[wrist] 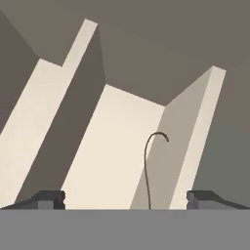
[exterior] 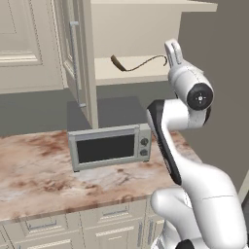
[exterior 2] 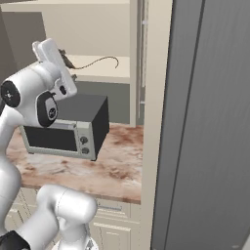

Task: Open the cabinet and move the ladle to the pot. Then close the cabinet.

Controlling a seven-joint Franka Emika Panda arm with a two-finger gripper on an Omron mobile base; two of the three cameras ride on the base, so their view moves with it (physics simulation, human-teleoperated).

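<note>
The cream cabinet (exterior: 141, 29) stands open, its door (exterior: 85, 58) swung out to the left with the grey bar handle (exterior: 74, 53) on it. The brown ladle (exterior: 140, 65) lies on the lower shelf (exterior: 121, 75), dark bowl to the left and thin curved handle to the right. My gripper (exterior: 171, 46) is raised just in front of the shelf's right end, near the ladle's handle tip. In the hand view the gripper (wrist: 126, 199) is open, its fingertips (wrist: 49, 199) wide apart, and the ladle (wrist: 146, 171) runs up between them, untouched. From the right the ladle (exterior 2: 95, 62) lies just past my hand.
A silver microwave (exterior: 109, 146) sits on the marbled counter (exterior: 34, 170) below the cabinet, under the open door. Drawer-fronted base cabinets (exterior: 73, 228) run along the front. A tall grey panel (exterior 2: 210, 122) rises at the right, beside a cream side wall (exterior 2: 156, 97).
</note>
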